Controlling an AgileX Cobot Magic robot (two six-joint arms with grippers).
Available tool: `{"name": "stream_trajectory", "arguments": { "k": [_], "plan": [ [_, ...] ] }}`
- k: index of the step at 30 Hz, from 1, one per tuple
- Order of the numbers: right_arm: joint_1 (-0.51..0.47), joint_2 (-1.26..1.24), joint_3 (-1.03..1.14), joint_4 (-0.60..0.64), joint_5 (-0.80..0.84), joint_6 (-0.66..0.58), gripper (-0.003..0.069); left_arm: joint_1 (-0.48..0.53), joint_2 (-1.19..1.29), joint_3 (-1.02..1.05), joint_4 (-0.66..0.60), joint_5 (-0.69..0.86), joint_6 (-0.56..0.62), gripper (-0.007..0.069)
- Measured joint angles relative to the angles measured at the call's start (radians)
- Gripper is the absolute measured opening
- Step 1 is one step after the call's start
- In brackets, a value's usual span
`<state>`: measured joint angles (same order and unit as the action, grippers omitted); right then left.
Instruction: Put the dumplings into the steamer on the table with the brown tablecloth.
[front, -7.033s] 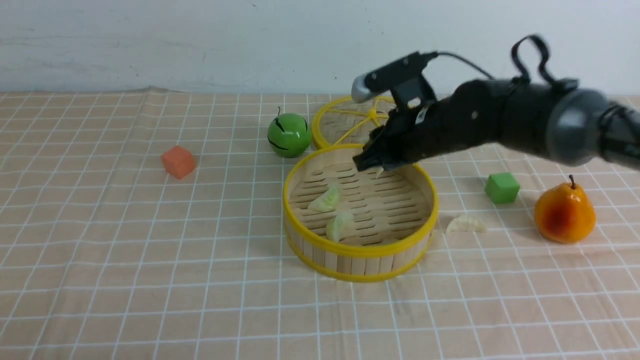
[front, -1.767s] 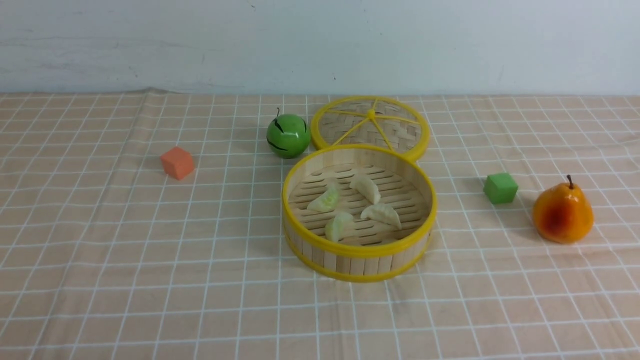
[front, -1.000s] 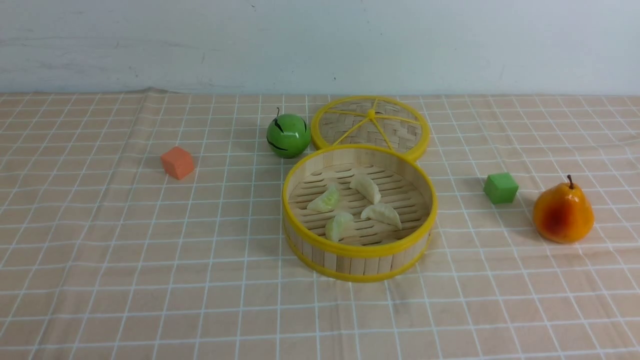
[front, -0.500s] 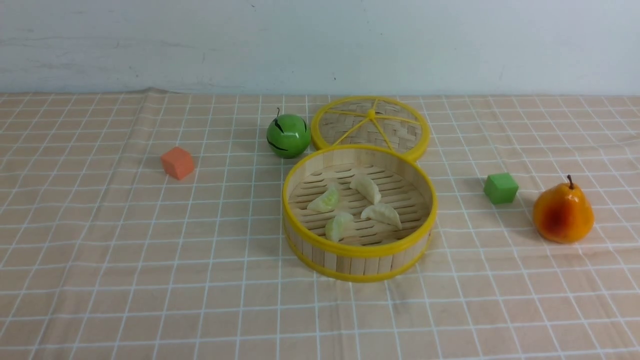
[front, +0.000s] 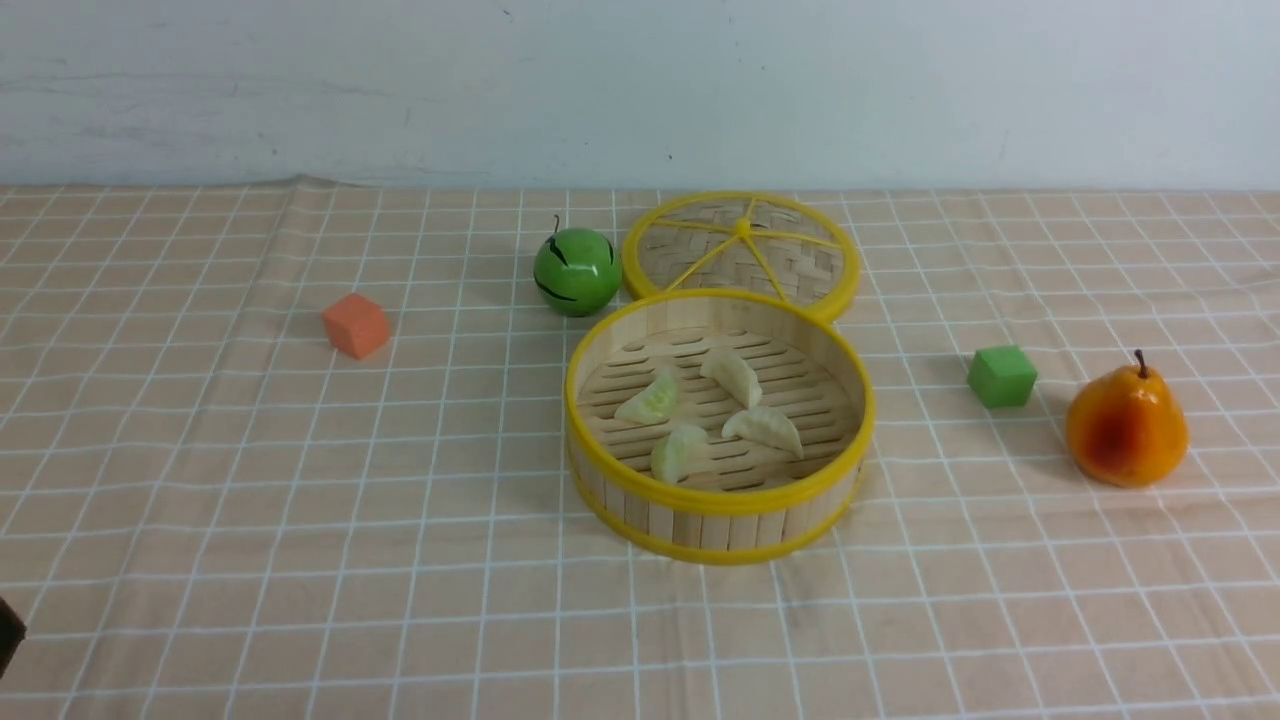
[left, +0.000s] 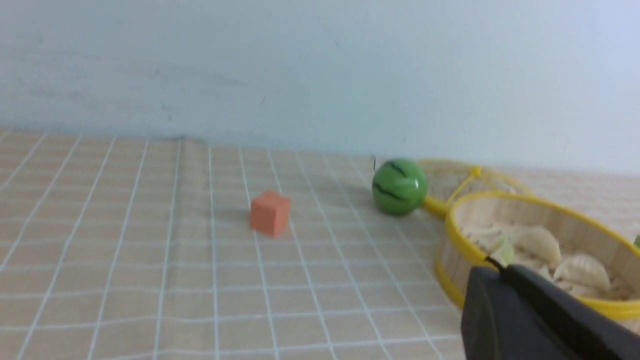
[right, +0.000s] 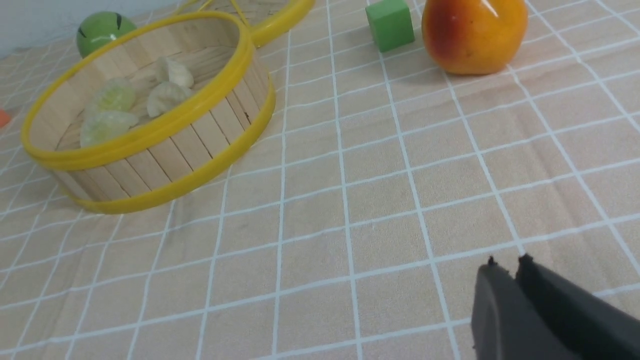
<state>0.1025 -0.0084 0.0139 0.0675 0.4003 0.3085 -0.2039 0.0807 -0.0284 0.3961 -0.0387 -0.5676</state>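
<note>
Dumplings (front: 705, 410): all four lie on the slatted floor of the steamer (front: 720, 500), mid-tabletop on the grid-lined brown tablecloth (front: 250, 500); two pale green toward 9 and 7 o'clock of the floor, two cream-white toward 12 and 4 o'clock. None seen on the cloth outside the basket. Judged: task complete, no pick left. Left gripper (left: 500, 267): jaws closed together, holding nothing; steamer lies well away from the tips. Right gripper (right: 505, 265): jaws pressed together, empty, low over bare cloth, well apart from the steamer. Left arm is the nearer one to the basket. Bystanders outside the basket: woven lid (front: 740, 245) at 12 o'clock touching the rim, green apple (front: 577, 270), orange cube (front: 355, 324), green cube (front: 1001, 375), pear (front: 1126, 428).
</note>
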Motion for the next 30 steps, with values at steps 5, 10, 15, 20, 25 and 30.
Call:
{"name": "stream_trajectory", "arguments": {
  "k": [5,10,15,20,25,30],
  "plan": [
    [0.0,0.0,0.0,0.0,0.001,0.0,0.005,0.086,-0.033,0.052,-0.243,-0.017,0.186,-0.0014],
    [0.0,0.0,0.0,0.0,0.002,0.0,0.005,0.09,-0.088,0.053,-0.449,0.213,0.384,-0.0014],
    [0.0,0.0,0.0,0.0,0.002,0.0,0.005,0.09,-0.09,0.06,-0.551,0.426,0.507,-0.0014],
    [0.0,0.0,0.0,0.0,0.002,0.0,0.005,0.09,-0.09,0.06,-0.562,0.434,0.538,-0.0014],
    [0.0,0.0,0.0,-0.001,0.002,0.0,0.005,0.09,-0.09,0.06,-0.562,0.436,0.544,-0.0014],
    [0.0,0.0,0.0,-0.001,0.002,0.0,0.005,0.09,-0.09,0.06,-0.563,0.436,0.544,-0.0014]
  ]
}}
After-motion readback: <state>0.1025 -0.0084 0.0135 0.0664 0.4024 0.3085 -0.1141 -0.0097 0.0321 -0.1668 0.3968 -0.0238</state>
